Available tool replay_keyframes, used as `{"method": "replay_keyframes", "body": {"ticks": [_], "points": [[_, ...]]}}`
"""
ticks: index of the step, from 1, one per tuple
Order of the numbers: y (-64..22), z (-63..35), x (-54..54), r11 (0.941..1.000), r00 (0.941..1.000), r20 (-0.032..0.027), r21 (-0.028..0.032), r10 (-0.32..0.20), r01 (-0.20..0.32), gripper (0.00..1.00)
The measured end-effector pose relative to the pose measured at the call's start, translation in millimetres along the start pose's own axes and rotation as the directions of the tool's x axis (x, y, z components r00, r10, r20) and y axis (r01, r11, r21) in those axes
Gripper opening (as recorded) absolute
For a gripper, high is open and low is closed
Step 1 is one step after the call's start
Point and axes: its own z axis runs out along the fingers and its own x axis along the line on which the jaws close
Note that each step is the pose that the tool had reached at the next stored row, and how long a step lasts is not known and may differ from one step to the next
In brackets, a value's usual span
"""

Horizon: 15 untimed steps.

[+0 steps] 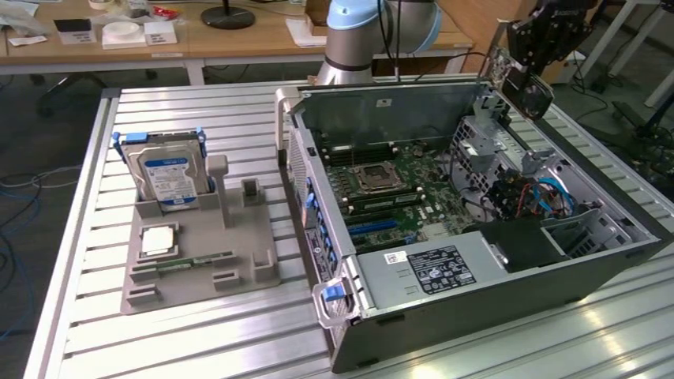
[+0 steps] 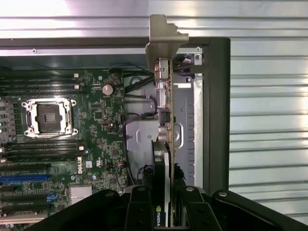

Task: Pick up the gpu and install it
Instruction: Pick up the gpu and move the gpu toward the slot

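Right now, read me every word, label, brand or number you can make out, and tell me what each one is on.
"DELL": white lettering, turned sideways, on the motherboard.
Green logo on the gpu, low on its edge: lettering not readable.
Blue label on the hard drive: too small to read.
Black label on the power supply cover: too small to read.
White sticker beside it: too small to read.

Wooden desks (image 1: 242, 43) behind slatted table (image 1: 189, 339)
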Motion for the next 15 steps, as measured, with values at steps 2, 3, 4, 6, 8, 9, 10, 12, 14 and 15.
{"method": "replay_keyframes", "body": {"ticks": [2,3,4,6,8,9,10,12,14,15], "points": [[-4.1,-0.1,1.0,1.0,1.0,0.0,0.0003,0.0,0.0,0.27],[-6.4,-0.1,1.5,1.0,1.0,0.0,0.0003,0.0,0.0,0.27],[-8.9,-0.1,2.1,1.0,1.0,0.0,0.0003,0.0,0.0,0.27],[-13.8,-0.2,2.5,1.0,1.0,0.0,0.0005,0.0,0.0,0.27],[-17.4,-0.1,2.7,1.0,1.0,0.0,0.0004,0.0,0.0,0.27],[-19.3,-0.1,3.0,1.0,1.0,0.0,0.0004,0.0,0.0,0.27],[-20.8,0.0,3.4,1.0,1.0,0.0,0.0003,0.0,0.0,0.27],[-22.6,0.2,4.4,1.0,1.0,0.0,0.0004,0.0,0.0,0.27],[-24.6,0.6,6.3,1.0,1.0,0.0,0.0003,0.0,0.0,0.27],[-25.7,0.7,7.6,1.0,1.0,0.0,0.0003,0.0,0.0,0.27]]}}
